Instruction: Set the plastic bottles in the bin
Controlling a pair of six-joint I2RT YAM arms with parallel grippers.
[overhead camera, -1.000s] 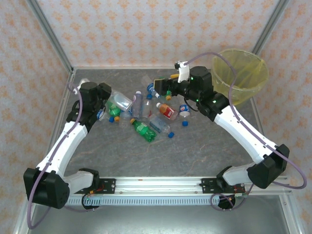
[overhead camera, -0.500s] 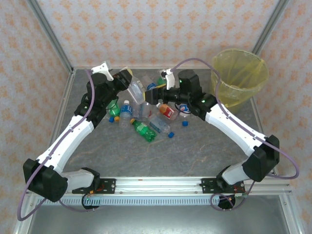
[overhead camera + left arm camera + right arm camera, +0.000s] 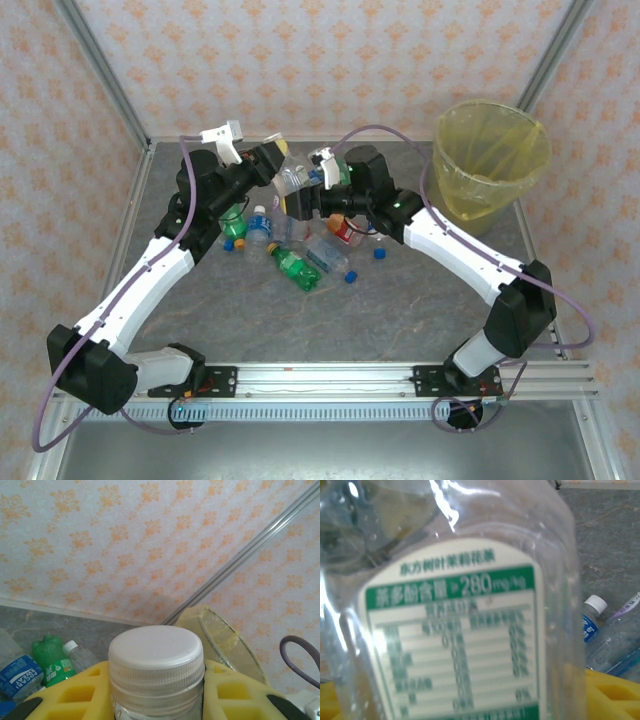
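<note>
While the other bottles lie in a heap on the grey table (image 3: 400, 310), 1 clear bottle (image 3: 291, 180) is up in the air above them. The left pincer (image 3: 272, 158) is clamped on it just under the top. In the left wrist view its white cap (image 3: 156, 652) sticks up between 2 yellow fingers (image 3: 75, 695).

The right pincer (image 3: 297, 200) is at the same bottle from the other side, lower down on its body. In the right wrist view the bottle's green and white label (image 3: 455, 630) is very close, with yellow pads (image 3: 615, 695) low on both sides of it. I cannot tell if this pincer is squeezing the bottle or is loose around it.

The bin (image 3: 500, 190) with its yellow bag stands at the back right of the table, well apart from the held bottle. In the heap are a green bottle (image 3: 296, 268) and a red-label bottle (image 3: 343, 230), and a clear bottle with a blue cap (image 3: 380, 253) lies just beside them.
</note>
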